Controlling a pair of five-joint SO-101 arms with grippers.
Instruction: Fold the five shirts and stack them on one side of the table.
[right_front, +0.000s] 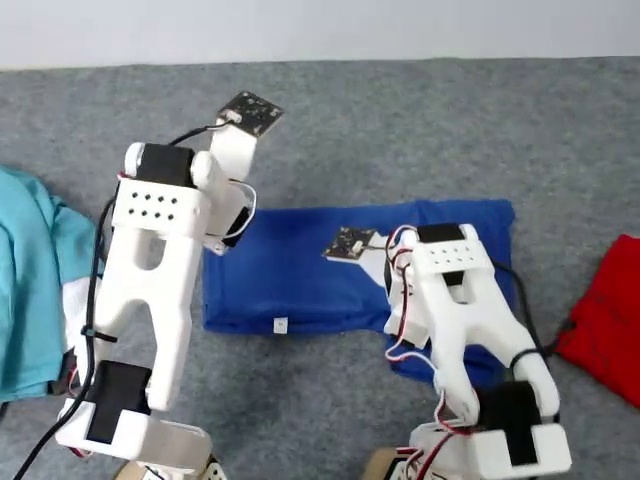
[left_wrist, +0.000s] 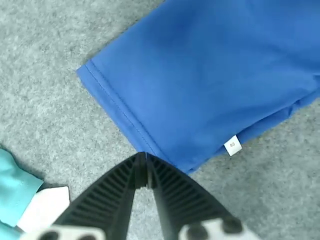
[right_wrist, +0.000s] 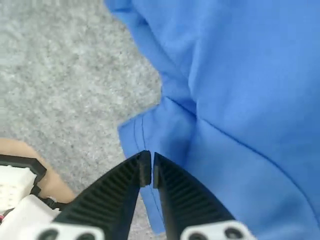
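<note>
Grey carpeted counter (right_front: 400, 120).

Near right: right end effector (right_wrist: 148, 167) clenched, jaws pressed almost together. Tips sit over a stitched sleeve hem (right_wrist: 134, 131) at the near right part of the blue shirt (right_front: 300, 275). Cannot tell whether any cloth is pinched.

Centre: the blue shirt (right_wrist: 240, 100) lies flat, as a wide band running left to right. Small white tag (right_front: 281, 324) on its near edge.

Left of centre: left end effector (left_wrist: 145, 167) clenched, jaws together. Tips hover above the left part of the blue shirt (left_wrist: 210, 75), close to its near left corner. No grip on fabric. The tag (left_wrist: 232, 146) is just right of the tips.

Far left edge: teal shirt (right_front: 25, 280), rumpled, apart from the blue one, with a bit of white cloth (left_wrist: 45, 205) against it.

Right edge: red shirt (right_front: 610, 315), well apart from the blue.
</note>
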